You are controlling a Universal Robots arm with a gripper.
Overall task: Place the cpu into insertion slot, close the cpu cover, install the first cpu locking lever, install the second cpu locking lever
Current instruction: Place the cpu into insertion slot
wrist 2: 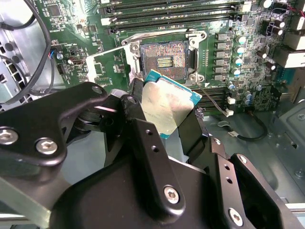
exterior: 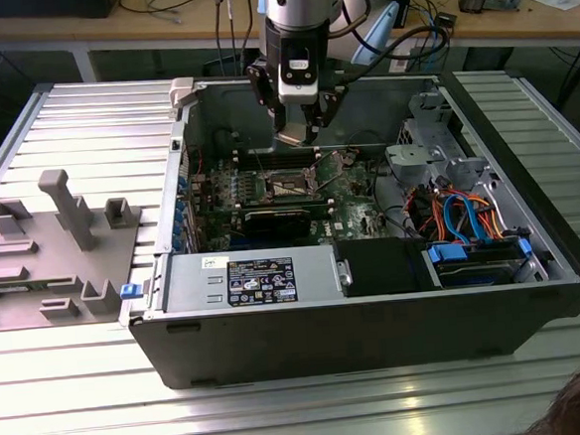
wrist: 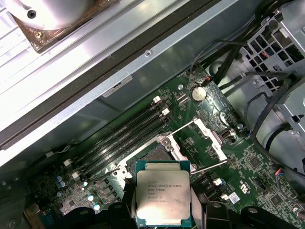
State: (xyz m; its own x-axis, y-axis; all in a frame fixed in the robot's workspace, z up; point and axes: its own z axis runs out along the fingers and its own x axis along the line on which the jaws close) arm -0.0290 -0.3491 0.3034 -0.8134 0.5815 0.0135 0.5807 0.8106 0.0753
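Dull silver on top, the cpu is gripped by its edges in the gripper, held above the green motherboard and clear of the insertion slot. In the exterior view the gripper hangs at about twelve o'clock from the slot. The cpu cover stands swung open, leaving the socket bare.

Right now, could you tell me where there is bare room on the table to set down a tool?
The table is bare on the near side of the computer case, and behind the grey fixture on the exterior view's left. Inside the case it is crowded: the gripper holds the chip near the socket, with cables beside.
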